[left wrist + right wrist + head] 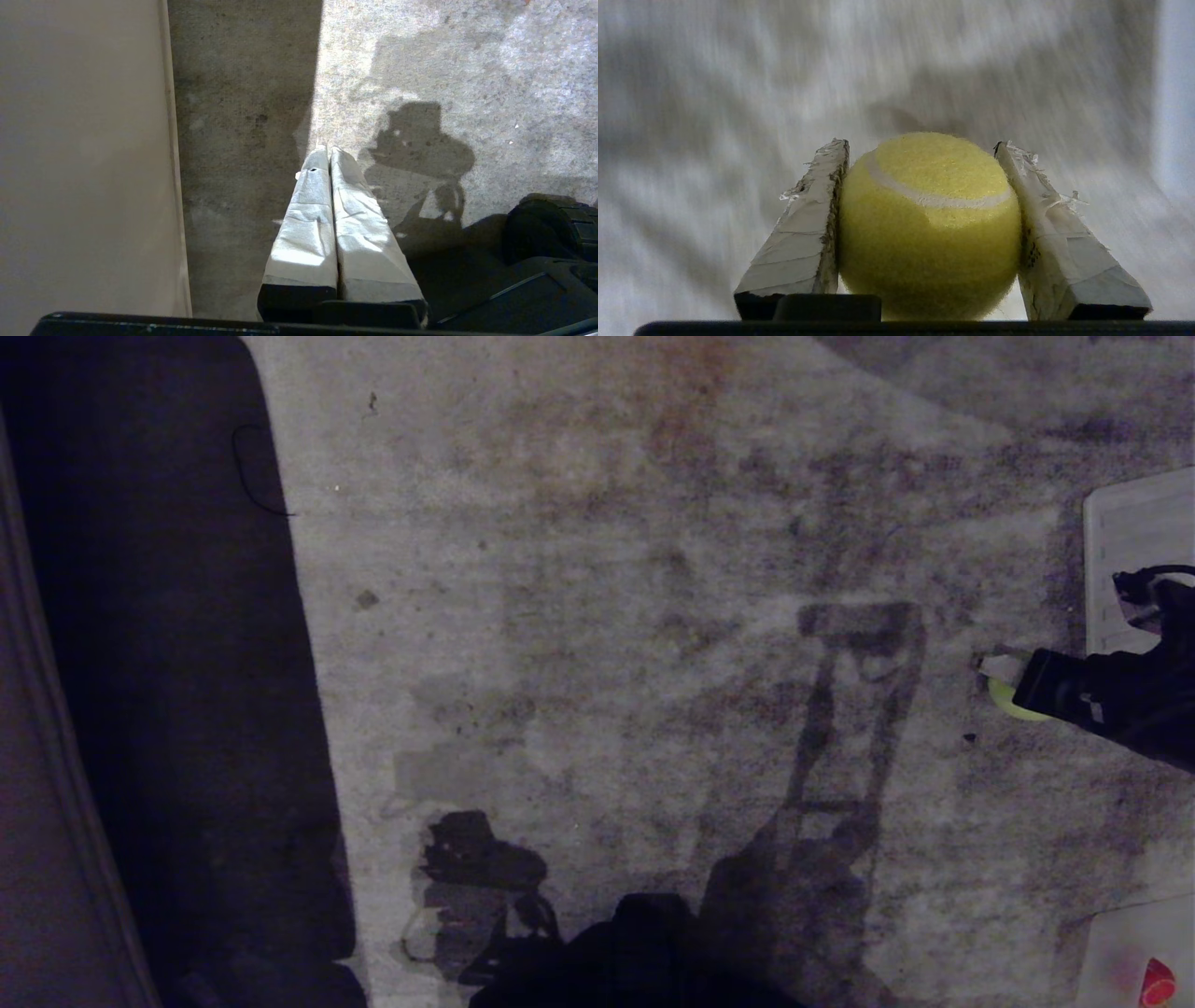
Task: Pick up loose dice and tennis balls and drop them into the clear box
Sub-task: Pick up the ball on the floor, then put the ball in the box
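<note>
Cut off at the head view's right edge: right arm, ribbed white lid (1134, 551), and a translucent box (1120, 952) with a red die (1158, 982) inside, only partly seen. Deep shadow over the floor's (597, 569) left side, contents unreadable. Right pincer (924, 233) clamped on a tennis ball (929, 224), taped fingers (803, 233) pressing both sides, ball deep between them; in the head view, ball (1013, 702) peeking beneath the pincer (1004, 672), near the lid's lower corner. Floor behind blurred in the wrist view; contact with the floor unclear. Left pincer (327, 154) closed, empty, above bare floor beside a pale wall (84, 163).
</note>
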You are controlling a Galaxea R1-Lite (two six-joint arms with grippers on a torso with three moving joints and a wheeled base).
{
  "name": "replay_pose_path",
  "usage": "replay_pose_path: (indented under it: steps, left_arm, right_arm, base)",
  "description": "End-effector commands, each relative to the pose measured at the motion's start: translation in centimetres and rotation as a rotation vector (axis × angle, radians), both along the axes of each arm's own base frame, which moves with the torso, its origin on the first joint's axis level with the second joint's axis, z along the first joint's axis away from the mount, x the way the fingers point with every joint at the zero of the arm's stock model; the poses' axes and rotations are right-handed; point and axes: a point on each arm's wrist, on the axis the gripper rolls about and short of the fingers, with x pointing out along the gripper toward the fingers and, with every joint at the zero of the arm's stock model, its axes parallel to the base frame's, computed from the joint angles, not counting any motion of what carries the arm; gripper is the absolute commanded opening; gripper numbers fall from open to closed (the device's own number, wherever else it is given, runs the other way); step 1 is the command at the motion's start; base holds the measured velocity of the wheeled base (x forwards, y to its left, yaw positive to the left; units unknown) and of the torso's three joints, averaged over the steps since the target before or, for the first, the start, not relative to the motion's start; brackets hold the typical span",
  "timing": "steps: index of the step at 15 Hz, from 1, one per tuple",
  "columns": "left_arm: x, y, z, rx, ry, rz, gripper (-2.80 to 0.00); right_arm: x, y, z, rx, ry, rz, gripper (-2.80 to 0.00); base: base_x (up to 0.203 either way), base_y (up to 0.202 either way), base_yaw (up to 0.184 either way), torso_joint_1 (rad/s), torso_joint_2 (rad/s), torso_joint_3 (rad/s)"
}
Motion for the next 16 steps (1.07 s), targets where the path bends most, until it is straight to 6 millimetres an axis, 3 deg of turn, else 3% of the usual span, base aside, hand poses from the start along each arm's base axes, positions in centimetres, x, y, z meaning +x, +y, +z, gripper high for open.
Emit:
replay_pose_path:
  steps: [1, 3, 5, 7, 9, 13, 16]
  left_arm:
    - [0.0, 0.0, 0.0, -0.001, 0.001, 0.001, -2.8]
    - [0.0, 0.0, 0.0, -0.001, 0.001, 0.0, -2.8]
    - [0.0, 0.0, 0.0, -0.001, 0.001, 0.0, -2.8]
    - [0.0, 0.0, 0.0, -0.001, 0.001, 0.0, -2.8]
    - [0.0, 0.0, 0.0, -0.001, 0.001, 0.0, -2.8]
    - [0.0, 0.0, 0.0, -0.001, 0.001, 0.0, -2.8]
    - [0.0, 0.0, 0.0, -0.002, 0.001, 0.002, -2.8]
  right_arm:
    - [-5.2, 0.7, 2.7, -0.018, -0.011, 0.024, -2.8]
    - [-10.2, 1.4, 3.2, -0.045, 0.018, 0.076, -2.8]
    - [-15.1, 2.4, 1.8, -0.075, 0.027, 0.12, -2.8]
    - [-20.2, 3.0, -0.7, -0.109, -0.009, 0.142, -2.8]
    - [-24.0, 3.3, -3.6, -0.147, -0.032, 0.137, -2.8]
    - [-29.0, 3.3, -8.5, -0.19, -0.06, 0.145, -2.8]
    - [-30.4, 3.3, -10.8, -0.194, -0.114, 0.151, -2.8]
  base:
    - [0.0, 0.0, 0.0, 0.0, 0.0, 0.0]
    - [0.0, 0.0, 0.0, 0.0, 0.0, 0.0]
    - [0.0, 0.0, 0.0, 0.0, 0.0, 0.0]
    - [0.0, 0.0, 0.0, 0.0, 0.0, 0.0]
    - [0.0, 0.0, 0.0, 0.0, 0.0, 0.0]
    - [0.0, 0.0, 0.0, 0.0, 0.0, 0.0]
    - [0.0, 0.0, 0.0, 0.0, 0.0, 0.0]
